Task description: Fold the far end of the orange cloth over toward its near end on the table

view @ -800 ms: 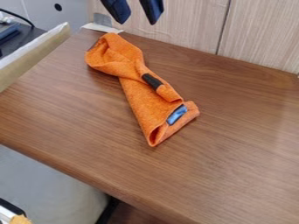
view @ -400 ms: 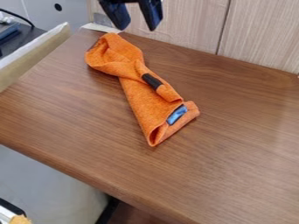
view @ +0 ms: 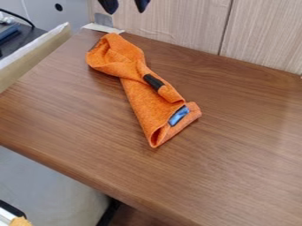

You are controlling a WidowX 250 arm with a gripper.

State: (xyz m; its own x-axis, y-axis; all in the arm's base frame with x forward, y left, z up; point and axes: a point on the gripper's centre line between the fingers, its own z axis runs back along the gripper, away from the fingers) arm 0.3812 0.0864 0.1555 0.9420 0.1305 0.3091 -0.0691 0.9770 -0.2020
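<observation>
Gripper (view: 125, 6) at the top edge, left of centre: jaws open, nothing held. Orange cloth (view: 139, 95) runs from upper left to centre on the table (view: 236, 154), ungrasped, twisted, partly folded, not lying flat.

A brown table (view: 236, 176) is standing before a pale panel (view: 177, 26), a tan board (view: 32, 57) is running beside it, and a black cable (view: 19, 16) is curving beyond.

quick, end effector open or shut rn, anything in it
End effector: open, tips apart, nothing between them; the orange cloth lies on the table.
</observation>
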